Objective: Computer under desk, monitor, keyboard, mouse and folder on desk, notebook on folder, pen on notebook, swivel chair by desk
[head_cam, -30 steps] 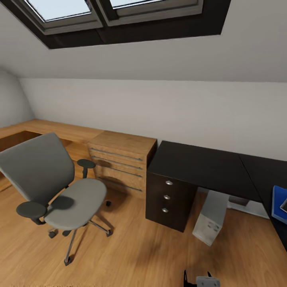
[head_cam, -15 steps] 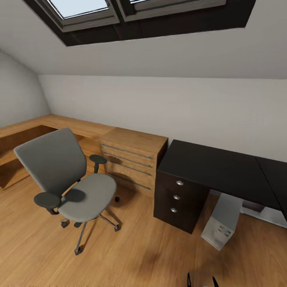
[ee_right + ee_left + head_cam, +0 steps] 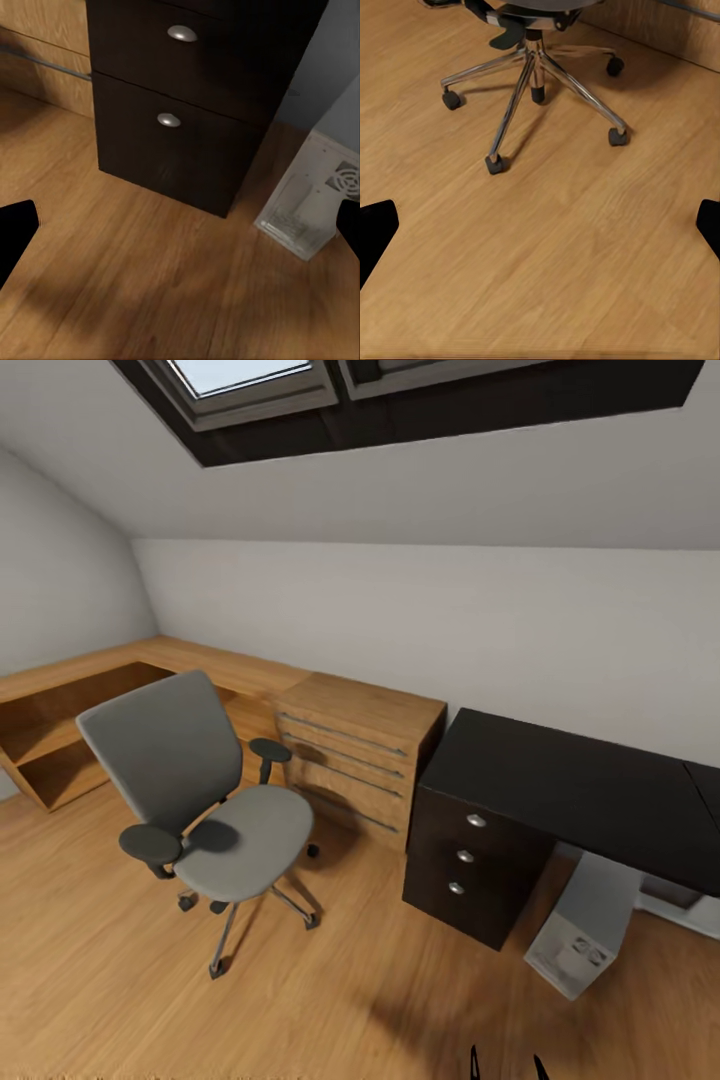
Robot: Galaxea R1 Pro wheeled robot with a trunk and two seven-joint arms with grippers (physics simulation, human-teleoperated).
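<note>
The grey swivel chair stands on the wood floor, left of the desk and apart from it, its seat bare. Its chrome base lies ahead of my left gripper, which is open above the floor. The black desk with its knobbed drawers sits at the right. The pale computer stands under it, beside the drawers. My right gripper is open, facing the drawers and the computer. The monitor, keyboard, mouse, folder, notebook and pen are out of view.
A light wood cabinet stands between chair and desk, joined to a long wood shelf along the left wall. The ceiling slopes low with a skylight. Open floor lies in front of the chair and drawers.
The head camera has turned left, so the whole picture slid right. The desk's right end with the blue folder left the frame. The chair itself has not visibly moved.
</note>
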